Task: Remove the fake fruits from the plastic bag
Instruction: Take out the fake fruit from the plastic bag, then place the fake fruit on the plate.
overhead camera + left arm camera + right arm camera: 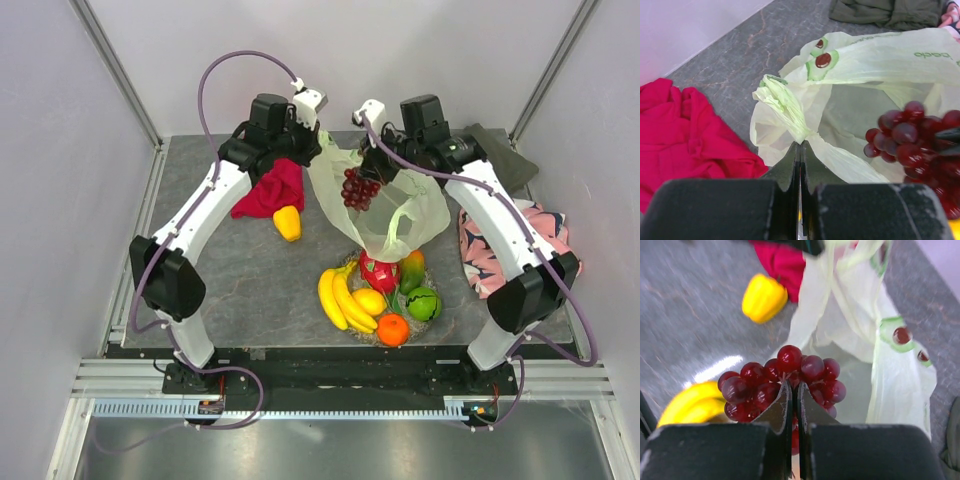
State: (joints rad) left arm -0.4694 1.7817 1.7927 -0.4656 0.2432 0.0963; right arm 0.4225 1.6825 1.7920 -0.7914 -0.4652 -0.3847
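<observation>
The surface (250, 280) already carries a heap of banana bunch (340, 298), dragon fruit (378, 270), melon (423, 303), mango (412, 268), lemon (370, 300) and orange (393, 329). Behind it the plastic bag (865, 65) hangs lifted, its handle pinched in the left gripper's (800, 146) closed jaws. The right gripper's (791, 387) jaws clamp the grapes (752, 385) at the bag's mouth. No other fruit shows inside, so setting the grapes down seems the only step left.

dark grapes (359, 188) aloft, pale bag (425, 215) hanging open

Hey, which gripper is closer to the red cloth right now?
Left. The left gripper, pinching the plastic bag by its handle, is just beside the red cloth; the right gripper holds the grapes over the bag, farther off.
</observation>
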